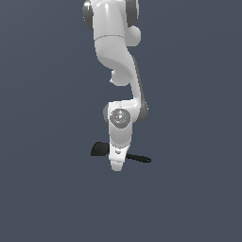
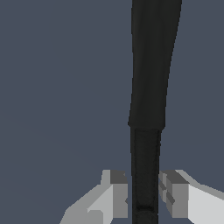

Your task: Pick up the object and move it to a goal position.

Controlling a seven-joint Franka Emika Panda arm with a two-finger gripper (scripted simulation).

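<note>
I am holding my tool [image 2: 144, 197] around the black spatula's [image 2: 151, 78] thin handle, fingers [image 2: 116, 192] sitting just beside it on either side, not clenched.

matt black spatula [image 2: 148, 87], glossy white arm [image 1: 116, 52], smooth grey floor [image 1: 42, 189]

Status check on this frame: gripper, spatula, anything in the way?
Gripper open, fingers straddling the handle, small gaps either side. Small all-black flat-headed spatula lying on the grey floor, not lifted. Nothing in the way.

black spatula [image 2: 148, 78] — white arm [image 1: 116, 52]
</note>
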